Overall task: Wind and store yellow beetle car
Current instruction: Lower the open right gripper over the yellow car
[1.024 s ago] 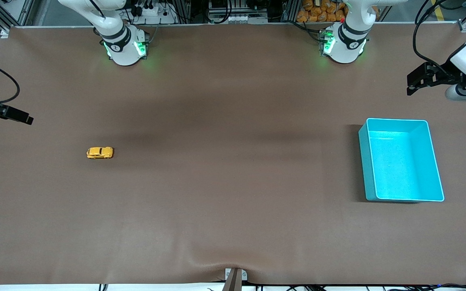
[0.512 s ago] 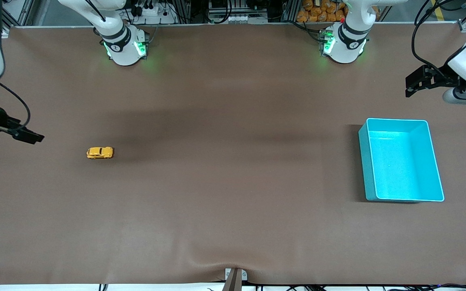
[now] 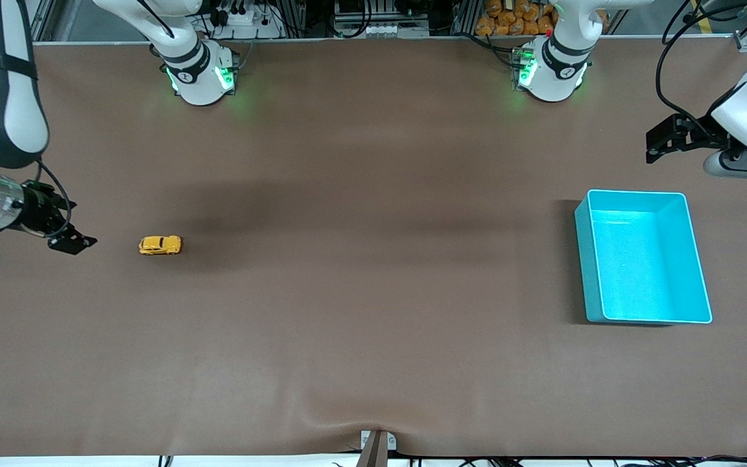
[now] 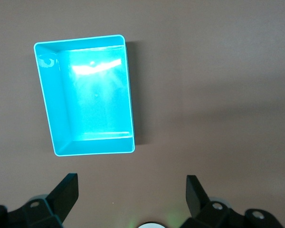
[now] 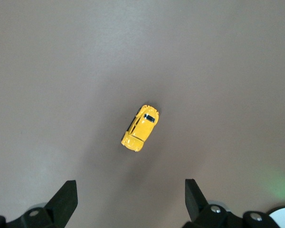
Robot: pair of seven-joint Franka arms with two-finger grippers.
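Observation:
The yellow beetle car (image 3: 160, 244) stands on its wheels on the brown table, toward the right arm's end. It also shows in the right wrist view (image 5: 140, 128). My right gripper (image 3: 72, 242) hangs open and empty over bare table beside the car, apart from it; its fingertips (image 5: 67, 191) frame empty table in the right wrist view. The teal bin (image 3: 582, 259) stands empty toward the left arm's end and shows in the left wrist view (image 4: 128, 90). My left gripper (image 3: 662, 139) is open and empty over bare table beside the bin's edge on the bases' side.
The two arm bases (image 3: 200, 76) (image 3: 550, 72) stand along the table's edge farthest from the front camera. A small bracket (image 3: 377, 444) sits at the table edge nearest the front camera. Brown table lies between the car and the bin.
My right gripper has swung in from the table's end toward the car. My left gripper has barely moved. The car and bin have not moved.

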